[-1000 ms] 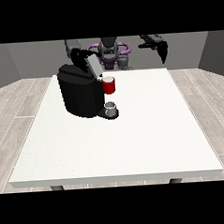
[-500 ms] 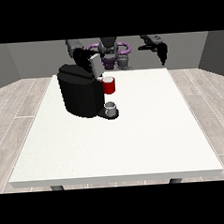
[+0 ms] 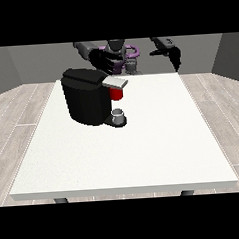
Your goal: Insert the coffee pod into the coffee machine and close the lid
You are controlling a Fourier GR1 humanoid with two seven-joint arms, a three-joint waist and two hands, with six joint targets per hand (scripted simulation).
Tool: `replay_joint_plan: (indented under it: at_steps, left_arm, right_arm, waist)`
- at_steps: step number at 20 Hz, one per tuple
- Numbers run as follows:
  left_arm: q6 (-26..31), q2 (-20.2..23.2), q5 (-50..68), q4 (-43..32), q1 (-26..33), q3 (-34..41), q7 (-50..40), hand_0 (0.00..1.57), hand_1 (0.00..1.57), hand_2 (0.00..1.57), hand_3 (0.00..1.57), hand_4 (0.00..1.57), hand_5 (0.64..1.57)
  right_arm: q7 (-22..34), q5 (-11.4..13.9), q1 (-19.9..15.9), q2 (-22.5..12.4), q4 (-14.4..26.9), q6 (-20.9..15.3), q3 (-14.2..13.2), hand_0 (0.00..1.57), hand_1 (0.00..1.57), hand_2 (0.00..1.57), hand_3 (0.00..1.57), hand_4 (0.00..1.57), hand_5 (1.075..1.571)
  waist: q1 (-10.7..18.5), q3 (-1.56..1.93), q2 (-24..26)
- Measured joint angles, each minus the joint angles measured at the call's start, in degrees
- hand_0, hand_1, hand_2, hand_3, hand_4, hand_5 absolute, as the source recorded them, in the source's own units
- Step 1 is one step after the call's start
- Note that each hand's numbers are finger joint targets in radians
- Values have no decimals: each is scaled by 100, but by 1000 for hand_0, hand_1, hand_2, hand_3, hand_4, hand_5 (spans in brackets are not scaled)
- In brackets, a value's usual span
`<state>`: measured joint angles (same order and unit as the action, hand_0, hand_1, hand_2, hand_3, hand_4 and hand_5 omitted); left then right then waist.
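Observation:
The black coffee machine [image 3: 89, 101] stands on the white table's [image 3: 143, 150] far left part. Its lid [image 3: 113, 82], grey along the front edge, lies down flat over the top. Under the lid's front shows a red thing at the machine [image 3: 117, 94]. A small grey thing [image 3: 119, 115] sits on the machine's base. The hand at the view's left [image 3: 104, 60] hovers just above and behind the lid. Well away from the machine, the hand at the view's right [image 3: 174, 56] hangs raised over the table's far right edge, fingers relaxed and holding nothing.
The robot's torso [image 3: 121, 53] stands behind the table's far edge. The table's near edge [image 3: 126, 190] runs along the bottom, with wooden floor around it.
The machine's lid has come down from raised to flat. The hand at the view's left moved to the right, at about the same height. The other hand barely moved.

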<state>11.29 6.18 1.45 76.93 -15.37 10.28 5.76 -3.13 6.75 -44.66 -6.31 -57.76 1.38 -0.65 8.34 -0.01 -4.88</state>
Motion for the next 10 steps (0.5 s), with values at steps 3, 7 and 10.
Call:
replay_joint_plan:
  at_steps: [3,7,10]
  left_arm:
    - [5,62,62,-135,-24,65,31,0,0,0,0,154,1571]
    - [51,90,111,-27,-26,2,-42,0,0,0,0,121,1571]
    - [-17,49,64,-8,14,-32,120,0,0,0,0,202,1571]
  right_arm:
    - [83,82,-81,112,-26,-6,82,0,0,0,0,116,1571]
    - [27,100,-196,145,65,15,25,0,0,0,0,30,1571]
    - [-165,46,-137,247,-19,100,49,0,0,0,0,178,1571]
  waist:
    - [-78,-1,66]
    - [-30,0,107]
    - [-104,1,155]
